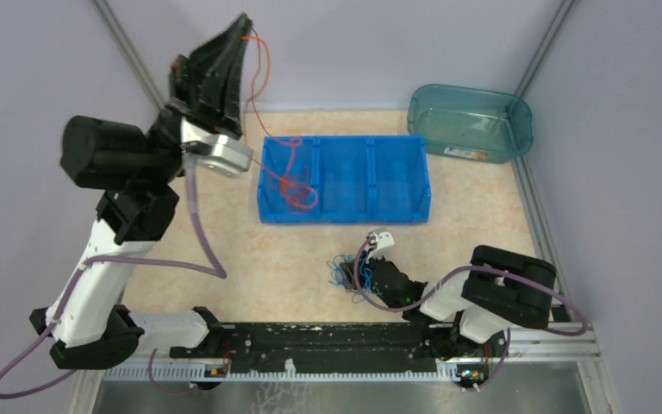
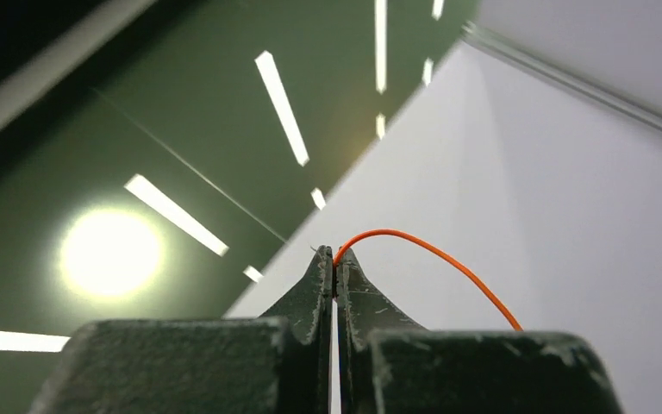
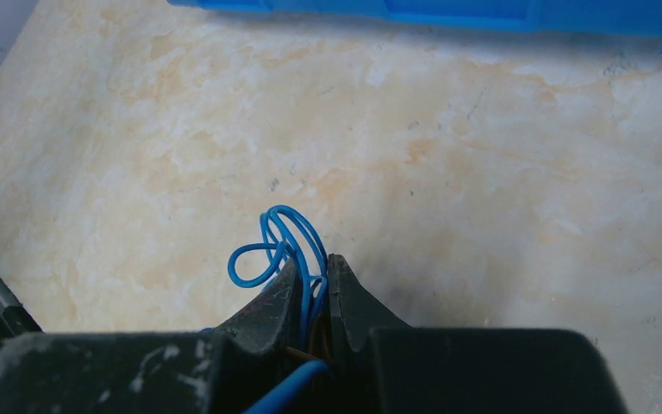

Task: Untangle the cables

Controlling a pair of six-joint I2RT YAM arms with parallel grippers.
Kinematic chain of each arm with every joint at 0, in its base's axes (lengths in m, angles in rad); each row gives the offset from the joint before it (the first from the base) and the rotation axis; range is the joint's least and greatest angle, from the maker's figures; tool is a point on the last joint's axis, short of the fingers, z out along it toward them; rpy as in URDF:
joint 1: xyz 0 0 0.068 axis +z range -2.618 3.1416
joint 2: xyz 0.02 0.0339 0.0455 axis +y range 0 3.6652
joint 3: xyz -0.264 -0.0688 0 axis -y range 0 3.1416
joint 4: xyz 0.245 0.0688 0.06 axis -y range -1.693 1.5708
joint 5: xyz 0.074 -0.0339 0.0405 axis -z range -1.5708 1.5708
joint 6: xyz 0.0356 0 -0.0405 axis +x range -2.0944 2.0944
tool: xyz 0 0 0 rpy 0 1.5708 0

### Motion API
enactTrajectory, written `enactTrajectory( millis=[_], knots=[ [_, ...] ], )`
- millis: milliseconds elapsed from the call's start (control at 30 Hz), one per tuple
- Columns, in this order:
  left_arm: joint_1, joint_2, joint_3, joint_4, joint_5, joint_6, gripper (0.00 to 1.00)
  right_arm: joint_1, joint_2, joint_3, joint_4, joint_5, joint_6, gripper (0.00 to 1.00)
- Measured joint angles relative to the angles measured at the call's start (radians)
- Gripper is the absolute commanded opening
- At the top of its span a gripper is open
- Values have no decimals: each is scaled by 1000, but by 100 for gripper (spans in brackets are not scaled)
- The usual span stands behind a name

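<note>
Orange-red cable (image 1: 296, 187): a single thin strand. Its top end is pinched in the left gripper (image 2: 334, 259) at the upper left of the frame. It hangs in a slack curve into the left compartment of the blue bin (image 1: 371, 214), where the remainder lies in loose loops.

Blue cables (image 1: 342, 276): a small tangle on the table (image 1: 250, 259) at lower centre. Several loops are clamped in the right gripper (image 3: 315, 267).

Even overhead light. Left wrist view: round ceiling lamp (image 2: 108, 252) blown out, strip lights (image 2: 282, 108) glaring. Right wrist view: soft shadow on worktop (image 3: 483, 172) beside right hand (image 3: 313, 264).
</note>
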Motion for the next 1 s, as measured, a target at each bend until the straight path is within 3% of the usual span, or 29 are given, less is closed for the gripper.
enactTrajectory(
  millis=[233, 567, 1000],
  knots=[
    [36, -18, -249, -98, -102, -8, 0, 0, -191, 57, -199, 11, -34, 2],
    [340, 68, -424, -186, -109, -118, 0, 0, -296, 64, -363, -3, -55, 4],
    [378, 141, -577, -186, -84, -219, 0, 0, -329, 82, -464, -11, -55, 4]
  ],
)
